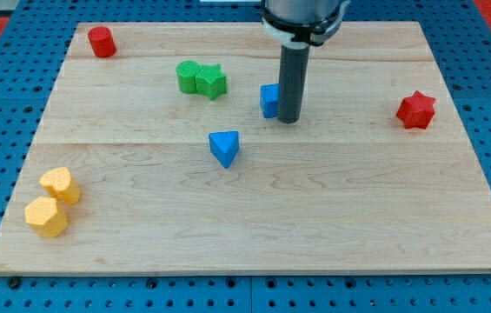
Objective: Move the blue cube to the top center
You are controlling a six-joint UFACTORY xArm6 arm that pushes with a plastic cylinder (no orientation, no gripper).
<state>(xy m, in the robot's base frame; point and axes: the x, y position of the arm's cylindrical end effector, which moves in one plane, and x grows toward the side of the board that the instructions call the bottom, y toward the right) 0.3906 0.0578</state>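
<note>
The blue cube [268, 100] sits on the wooden board a little above its middle, partly hidden by the rod. My tip [288, 119] rests on the board right beside the cube, on its right and slightly lower side, touching or nearly touching it. The rod rises straight up to the arm at the view's top.
A blue triangular block [224, 147] lies below-left of the cube. Two green blocks [200, 79] sit together to the upper left. A red cylinder [101, 41] is at top left, a red star [416, 109] at right. Two yellow blocks [52, 202] sit at bottom left.
</note>
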